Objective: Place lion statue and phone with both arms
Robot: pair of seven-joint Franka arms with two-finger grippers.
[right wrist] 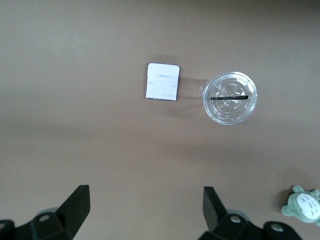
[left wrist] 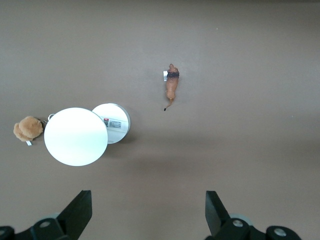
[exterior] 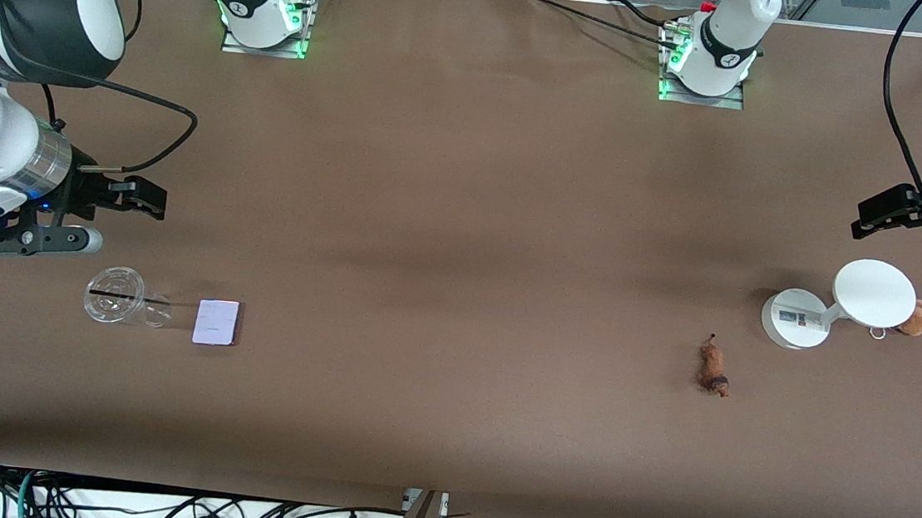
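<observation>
The lion statue (exterior: 714, 367), a tiny orange-brown figurine with a thin tail, lies on the brown table toward the left arm's end; the left wrist view shows the lion statue (left wrist: 172, 86) on its own. The phone (exterior: 217, 322), a flat pale rectangle, lies toward the right arm's end beside a clear cup; in the right wrist view the phone (right wrist: 163, 81) is untouched. My left gripper (exterior: 872, 216) hangs open over bare table near the stand, its fingers (left wrist: 78, 210) wide apart. My right gripper (exterior: 147, 200) hangs open over bare table near the cup, nothing between its fingers (right wrist: 76, 207).
A clear lidded cup (exterior: 117, 296) with a dark straw stands beside the phone. A white round-disc stand (exterior: 874, 293) and a brown plush (exterior: 919, 318) sit near the lion statue. A grey-green plush (right wrist: 302, 204) shows in the right wrist view. Cables hang off the table's front edge.
</observation>
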